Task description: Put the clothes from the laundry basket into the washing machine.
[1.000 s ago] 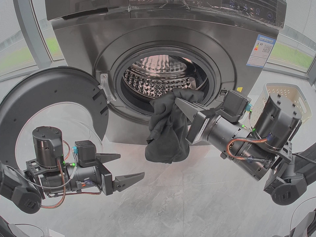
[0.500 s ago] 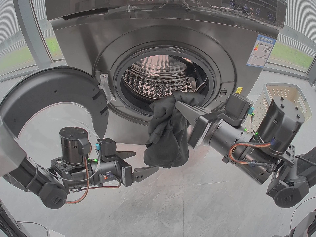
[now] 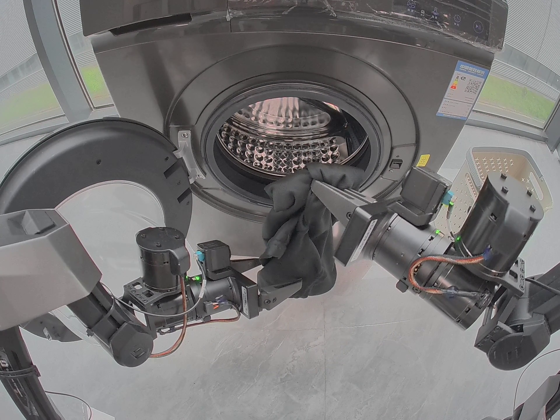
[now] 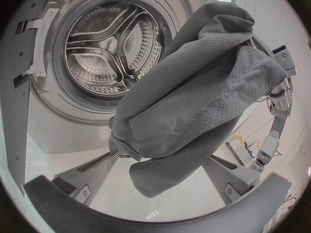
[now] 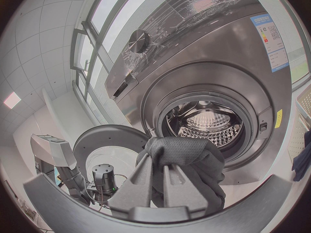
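Swinging in from the lower left of the head view, the left hand (image 3: 273, 276) now brackets the bottom of the dark grey garment (image 3: 297, 234) with its fingers spread, probably to help feed it in. The right hand (image 3: 318, 189) stays clenched on the garment's top, at the lower lip of the washing machine (image 3: 146, 71) opening. In the left wrist view the garment (image 4: 194, 97) hangs between the spread fingers, in front of the drum (image 4: 97, 59). In the right wrist view both fingers pinch the cloth at lower centre.
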### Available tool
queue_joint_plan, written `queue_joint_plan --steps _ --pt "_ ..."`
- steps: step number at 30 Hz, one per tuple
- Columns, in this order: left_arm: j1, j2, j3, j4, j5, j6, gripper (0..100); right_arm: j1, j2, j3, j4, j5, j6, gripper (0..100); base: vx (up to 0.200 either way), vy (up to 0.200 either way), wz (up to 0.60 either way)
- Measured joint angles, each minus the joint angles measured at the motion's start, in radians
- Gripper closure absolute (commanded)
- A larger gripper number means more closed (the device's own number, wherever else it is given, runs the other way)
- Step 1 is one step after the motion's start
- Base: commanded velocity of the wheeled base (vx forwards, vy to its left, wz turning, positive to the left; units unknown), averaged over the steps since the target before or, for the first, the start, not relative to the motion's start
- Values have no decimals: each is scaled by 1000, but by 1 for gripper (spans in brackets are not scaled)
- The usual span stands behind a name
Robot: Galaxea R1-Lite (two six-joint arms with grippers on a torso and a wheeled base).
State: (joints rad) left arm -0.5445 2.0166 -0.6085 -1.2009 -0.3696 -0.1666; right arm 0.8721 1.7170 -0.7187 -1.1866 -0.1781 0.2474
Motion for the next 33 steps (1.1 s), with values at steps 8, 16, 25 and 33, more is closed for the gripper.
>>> queue_joint_plan --steps 8,16,25,33 --pt "-30 20 16 -36 8 0 100 0 -1 8 0 -4 1 100 0 0 0" --pt "-77 -67 102 -49 16 1 100 -23 0 15 0 -3 1 100 0 0 0" --pt "-142 -247 235 -62 42 1 100 -51 4 43 1 8 15 100 0 0 0" --pt "-156 -310 257 -93 49 1 100 -54 4 58 0 9 19 100 0 0 0"
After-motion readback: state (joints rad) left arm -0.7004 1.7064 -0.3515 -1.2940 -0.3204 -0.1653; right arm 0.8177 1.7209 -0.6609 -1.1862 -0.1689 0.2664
